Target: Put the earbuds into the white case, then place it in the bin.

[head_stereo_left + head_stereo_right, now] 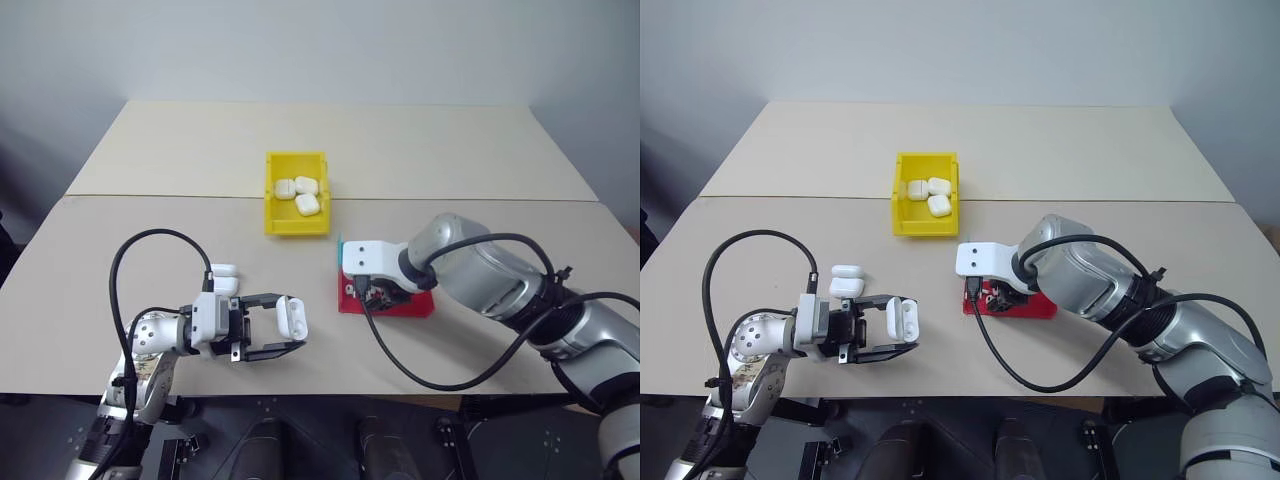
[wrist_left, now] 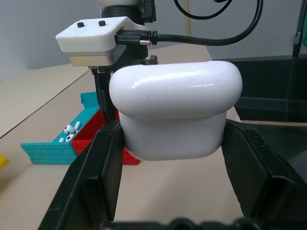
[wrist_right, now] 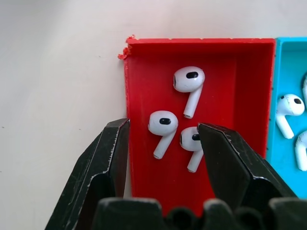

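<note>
Table (image 1: 150, 170) scene, left to right: left gripper (image 1: 268, 328) clamps a white case (image 1: 293, 315) level above the tabletop; the yellow bin (image 1: 272, 190) behind holds three cases; right gripper (image 3: 163, 139) hangs parted over earbuds (image 3: 161, 125) in the tray's red compartment (image 3: 228, 67).

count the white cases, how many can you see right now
5. Three lie in the yellow bin. One white case is held in the left gripper. One rests on the table just behind that gripper.
</note>
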